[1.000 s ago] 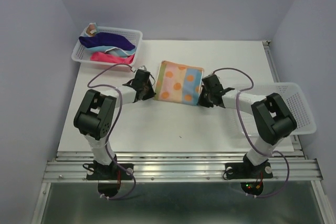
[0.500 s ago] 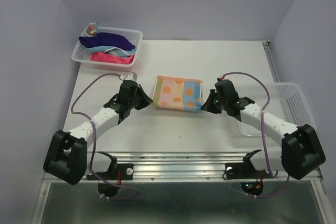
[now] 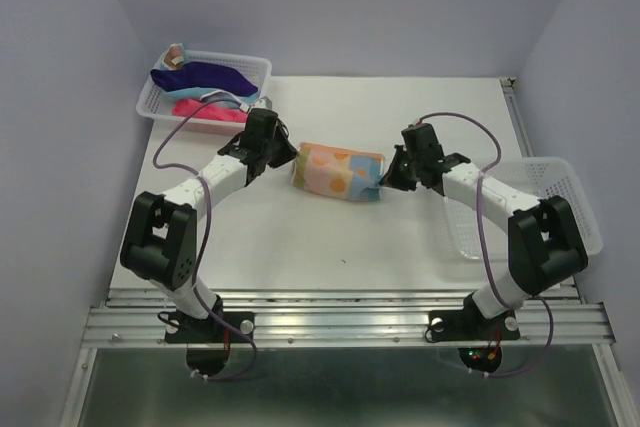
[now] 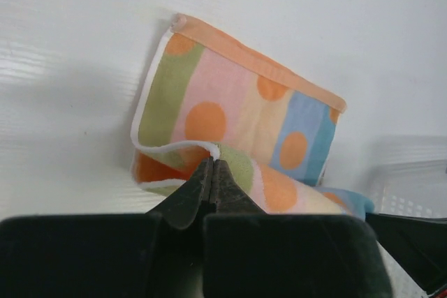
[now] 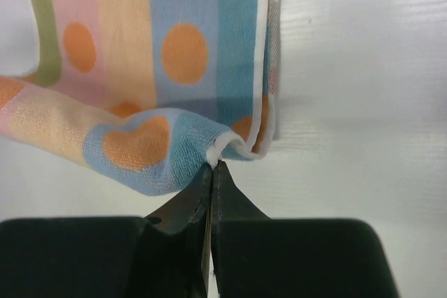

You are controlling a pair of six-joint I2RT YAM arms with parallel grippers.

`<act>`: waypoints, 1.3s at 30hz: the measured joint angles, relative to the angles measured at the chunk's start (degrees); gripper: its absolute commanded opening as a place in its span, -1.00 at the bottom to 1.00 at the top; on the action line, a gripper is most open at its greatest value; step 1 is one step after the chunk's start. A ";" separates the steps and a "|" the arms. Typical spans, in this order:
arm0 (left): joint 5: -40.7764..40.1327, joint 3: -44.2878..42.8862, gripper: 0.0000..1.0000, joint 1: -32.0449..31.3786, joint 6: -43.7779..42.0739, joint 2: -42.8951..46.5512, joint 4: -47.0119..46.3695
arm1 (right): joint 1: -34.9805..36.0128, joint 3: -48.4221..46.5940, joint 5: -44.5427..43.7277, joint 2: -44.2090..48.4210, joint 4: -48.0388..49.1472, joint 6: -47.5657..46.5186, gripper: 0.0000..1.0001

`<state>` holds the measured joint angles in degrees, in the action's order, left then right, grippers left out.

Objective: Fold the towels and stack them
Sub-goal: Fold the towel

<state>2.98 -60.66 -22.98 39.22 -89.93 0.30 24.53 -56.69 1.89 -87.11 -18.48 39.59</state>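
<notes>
The orange-yellow pastel patterned towel [image 3: 338,172] lies mid-table, partly doubled over, its near edge raised off the table. My left gripper [image 3: 288,159] is shut on the towel's near-left corner; in the left wrist view the tips [image 4: 211,164] pinch the white hem of the towel [image 4: 230,102]. My right gripper [image 3: 384,179] is shut on the near-right corner, its tips [image 5: 213,164] nipping the curled blue edge of the towel [image 5: 174,47]. A navy-purple towel [image 3: 205,75], a pink towel [image 3: 205,109] and a light blue towel [image 3: 238,97] lie bundled in the far-left basket.
A white mesh basket [image 3: 150,99] at the far left holds the other towels. A second white mesh basket [image 3: 565,197] stands at the right edge, close behind my right arm. Purple cables loop above both forearms.
Both grippers have moved away from the near edge and towards the back, carrying the towel's near edge up and over. The towel now looks narrower front to back.
</notes>
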 measured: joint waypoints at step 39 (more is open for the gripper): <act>-5.99 -35.06 0.89 3.34 -3.56 -32.06 6.97 | -9.22 -24.52 1.40 -27.32 3.26 -4.37 -0.02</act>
<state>-3.01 -95.72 -19.64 35.66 -121.99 7.27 15.31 -81.21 3.29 -114.43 -15.22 35.22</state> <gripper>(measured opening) 0.443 0.356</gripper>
